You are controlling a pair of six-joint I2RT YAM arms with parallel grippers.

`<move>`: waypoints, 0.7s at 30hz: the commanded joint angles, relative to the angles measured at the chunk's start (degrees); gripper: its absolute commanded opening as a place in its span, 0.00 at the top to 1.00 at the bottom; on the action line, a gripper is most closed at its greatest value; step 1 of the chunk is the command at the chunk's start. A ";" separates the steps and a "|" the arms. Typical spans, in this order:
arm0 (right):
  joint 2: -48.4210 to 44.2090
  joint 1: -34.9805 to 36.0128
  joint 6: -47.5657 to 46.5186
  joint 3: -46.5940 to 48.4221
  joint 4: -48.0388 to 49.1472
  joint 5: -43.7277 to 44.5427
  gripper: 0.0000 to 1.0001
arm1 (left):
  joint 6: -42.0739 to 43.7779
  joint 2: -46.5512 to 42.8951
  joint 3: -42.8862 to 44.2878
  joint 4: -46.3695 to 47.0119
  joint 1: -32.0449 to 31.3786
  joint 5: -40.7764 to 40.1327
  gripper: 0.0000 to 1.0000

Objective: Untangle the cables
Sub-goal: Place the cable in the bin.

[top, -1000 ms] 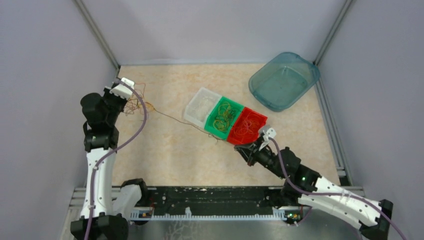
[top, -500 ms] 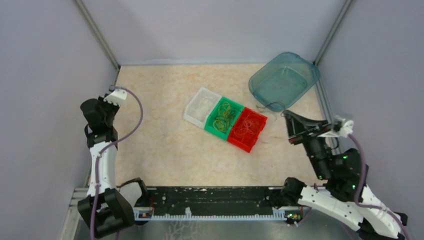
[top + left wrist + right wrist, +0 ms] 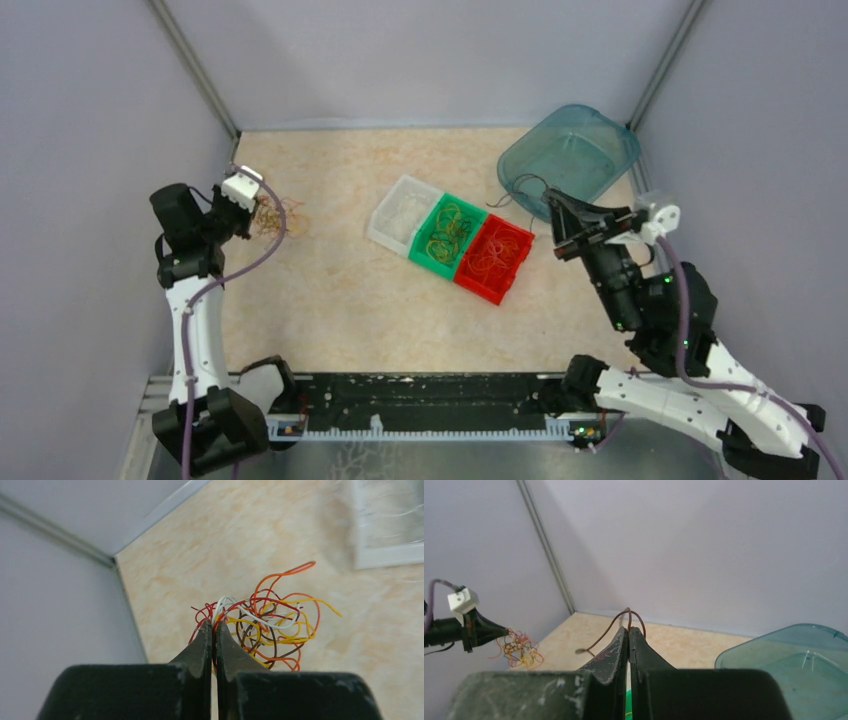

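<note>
Near edge: black rail (image 3: 420,400) across the front of the table (image 3: 340,310), arm bases at either end.

Mid-table: a three-part tray (image 3: 385,232) set on a diagonal. The red compartment (image 3: 492,255) is nearest, with thin loops inside. The green compartment (image 3: 447,232) is in the middle, with yellow and dark loops. The white compartment (image 3: 402,212) is farthest; its contents are too faint to tell.

Right side: right end effector (image 3: 629,630) is raised and points toward the table's middle. Its jaws are pressed together on a single brown cable (image 3: 616,625), which arches over the tips. One end trails down to the left. From above, this strand (image 3: 520,190) hangs between the tray and the tub.

Left side, by the wall: left end effector (image 3: 214,630) has its jaws pinched tight on the tangle of cables (image 3: 260,625). The tangle is made of orange, red, yellow, brown and one white strand, bunched just past the tips. From above, the tangle (image 3: 270,215) sits well apart from the tray. The right wrist view suggests it hangs off the table, though that is not certain.

Far right corner: teal tub (image 3: 570,160), translucent, just behind the right end effector (image 3: 552,218).
</note>
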 commanded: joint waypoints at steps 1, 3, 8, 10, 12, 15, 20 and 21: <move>5.54 -0.34 -2.45 3.85 5.83 -3.00 1.00 | -4.48 -0.66 3.57 -11.39 0.09 20.08 1.00; 7.93 -0.33 -2.20 4.61 7.54 -4.31 1.00 | -4.77 -1.42 4.49 -13.74 0.09 23.16 1.00; 15.15 -0.38 -1.75 6.92 11.04 -7.46 1.00 | -6.10 -2.90 6.50 -17.63 0.09 29.35 1.00; 18.24 -0.49 -1.89 7.54 12.14 -8.27 1.00 | -6.89 -3.32 7.14 -18.82 0.09 32.17 1.00; 21.40 -1.18 -1.84 7.55 13.67 -9.38 1.00 | -7.88 -3.74 7.32 -19.35 0.09 35.49 1.00; 25.19 -4.13 0.74 6.78 15.66 -12.59 1.00 | -9.49 -4.01 7.25 -19.08 -0.04 38.70 1.00; 30.29 -7.44 2.83 4.08 19.99 -14.85 1.00 | -13.63 -4.63 6.70 -15.48 -0.42 39.73 1.00; 31.21 -8.16 3.47 3.62 20.77 -15.40 1.00 | -13.68 -4.60 6.70 -15.42 -0.50 39.85 1.00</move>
